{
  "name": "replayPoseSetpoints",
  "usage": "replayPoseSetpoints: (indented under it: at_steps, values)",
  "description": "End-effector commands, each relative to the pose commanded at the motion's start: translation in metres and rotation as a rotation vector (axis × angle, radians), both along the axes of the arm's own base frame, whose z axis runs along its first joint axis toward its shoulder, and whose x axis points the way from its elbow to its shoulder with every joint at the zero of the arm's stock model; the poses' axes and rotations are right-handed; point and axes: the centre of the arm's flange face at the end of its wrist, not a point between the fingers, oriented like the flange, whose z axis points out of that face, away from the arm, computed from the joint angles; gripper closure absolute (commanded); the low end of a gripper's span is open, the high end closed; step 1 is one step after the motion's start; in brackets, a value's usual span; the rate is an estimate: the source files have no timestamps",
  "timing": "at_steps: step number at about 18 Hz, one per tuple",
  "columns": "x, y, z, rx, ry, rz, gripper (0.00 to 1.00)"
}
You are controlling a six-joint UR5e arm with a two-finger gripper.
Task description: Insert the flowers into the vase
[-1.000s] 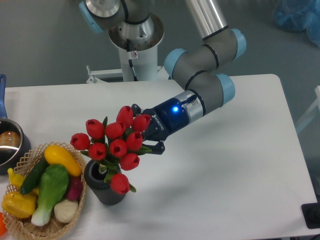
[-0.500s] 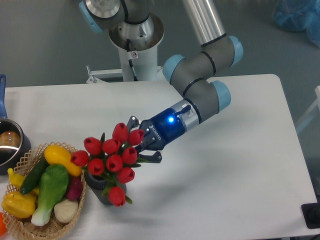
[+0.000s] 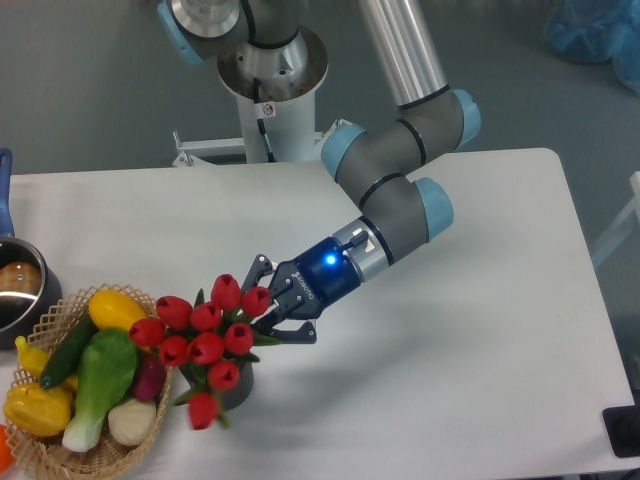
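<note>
Red flowers over vase, gripper spread beside buds (grip unclear), wicker basket close left

— What are the flowers hiding?
— They are covering much of the vase, mouth included, and the stems are going unseen.
— And the gripper?
— Blooms are masking its fingertips, so its grip is staying unclear.
— The edges?
— They are cutting off the pot and the basket.

Bright even overhead light, soft shadows on the white table, sharp focus, no glare
</note>
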Motion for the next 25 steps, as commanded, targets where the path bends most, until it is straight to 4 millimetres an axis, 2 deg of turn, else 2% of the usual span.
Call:
replayPoseSetpoints:
  at_steps: [1,2,7,9,11,13,15,17,18,20,22,25]
  values:
    - [-0.002,-0.002,0.000,-0.001,0.001,0.005,0.05]
    - [-0.007,-0.007,0.001,-0.003,0.009,0.015,0.00]
    - [-0.038,-0.042,0.006,-0.001,0.137,0.077,0.00]
    - [-0.050,-0.060,0.019,0.006,0.157,0.114,0.00]
    - [-0.071,-0.089,0.040,0.006,0.197,0.176,0.00]
    - [-0.092,-0.120,0.062,-0.085,0.305,0.239,0.00]
    - [-0.113,-0.143,0.070,-0.199,0.399,0.287,0.00]
    - [-0.125,-0.154,0.074,-0.215,0.421,0.312,0.00]
    - [-0.127,-0.153,0.077,-0.222,0.432,0.312,0.00]
    - [-0.141,-0.158,0.081,-0.349,0.516,0.332,0.00]
    - [-0.159,-0.174,0.077,-0.583,0.634,0.360,0.00]
    - [-0.182,-0.198,0.060,-0.738,0.678,0.384,0.00]
